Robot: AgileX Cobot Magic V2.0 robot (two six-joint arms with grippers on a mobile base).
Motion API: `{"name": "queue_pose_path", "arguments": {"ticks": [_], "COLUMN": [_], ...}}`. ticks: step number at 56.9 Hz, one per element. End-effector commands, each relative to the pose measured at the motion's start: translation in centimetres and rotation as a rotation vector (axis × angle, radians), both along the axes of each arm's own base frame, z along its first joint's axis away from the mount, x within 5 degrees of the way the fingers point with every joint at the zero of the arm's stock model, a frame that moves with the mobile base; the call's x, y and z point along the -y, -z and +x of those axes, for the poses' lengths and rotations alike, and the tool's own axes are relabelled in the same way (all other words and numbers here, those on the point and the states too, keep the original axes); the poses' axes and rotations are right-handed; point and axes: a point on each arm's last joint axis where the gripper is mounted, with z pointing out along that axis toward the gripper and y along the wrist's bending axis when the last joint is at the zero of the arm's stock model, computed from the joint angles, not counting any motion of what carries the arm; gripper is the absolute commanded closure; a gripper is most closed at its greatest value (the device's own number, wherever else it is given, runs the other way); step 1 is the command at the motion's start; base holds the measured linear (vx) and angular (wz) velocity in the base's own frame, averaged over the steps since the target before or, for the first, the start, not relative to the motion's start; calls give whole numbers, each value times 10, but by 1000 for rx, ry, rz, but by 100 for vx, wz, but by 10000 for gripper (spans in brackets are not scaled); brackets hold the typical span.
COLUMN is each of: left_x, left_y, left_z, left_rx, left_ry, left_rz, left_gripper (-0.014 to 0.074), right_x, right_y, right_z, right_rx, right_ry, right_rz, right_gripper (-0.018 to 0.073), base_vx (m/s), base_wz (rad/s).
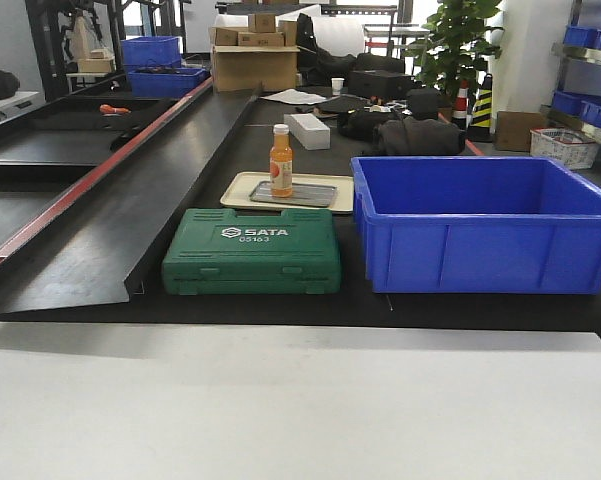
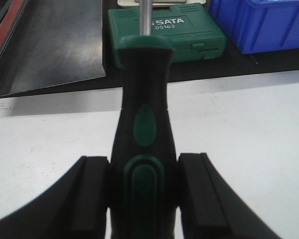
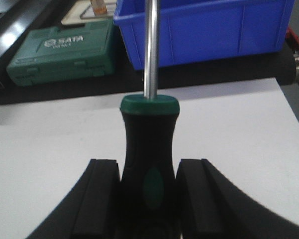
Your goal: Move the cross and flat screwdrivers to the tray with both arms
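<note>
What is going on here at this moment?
Each arm grips one screwdriver. The left gripper is shut on the handle of the first screwdriver, the right gripper on the second screwdriver. Both tips are out of view, so which is cross or flat cannot be told. The grey tray, behind the green SATA case, carries only an orange bottle; no screwdriver lies in it yet.

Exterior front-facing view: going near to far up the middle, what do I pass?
White tabletop → green SATA case → grey tray → white block → cardboard box.
</note>
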Motion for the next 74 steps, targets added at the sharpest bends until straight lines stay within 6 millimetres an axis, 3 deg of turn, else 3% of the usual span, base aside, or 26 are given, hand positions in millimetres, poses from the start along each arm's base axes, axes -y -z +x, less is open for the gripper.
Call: {"name": "queue_pose_path", "arguments": {"ticks": [1, 9, 74], "left_x": [-1, 0, -1], "left_y": [-17, -17, -23], "left_z": [-6, -10, -9], "left_rx": [111, 100, 168], "left_ry": [-11, -8, -20], "left_rz": [-32, -31, -38], "left_gripper": [597, 597, 597], "right_x": [1, 1, 1], "right_y": [-23, -27, -27], "right_z": [-9, -19, -19], "right_rx": [184, 221, 216], "right_ry": [9, 9, 8], "right_rz": [-5, -5, -2], "right_gripper": [568, 568, 568], "base_vx": [0, 0, 0], "base_wz": [0, 0, 0]}}
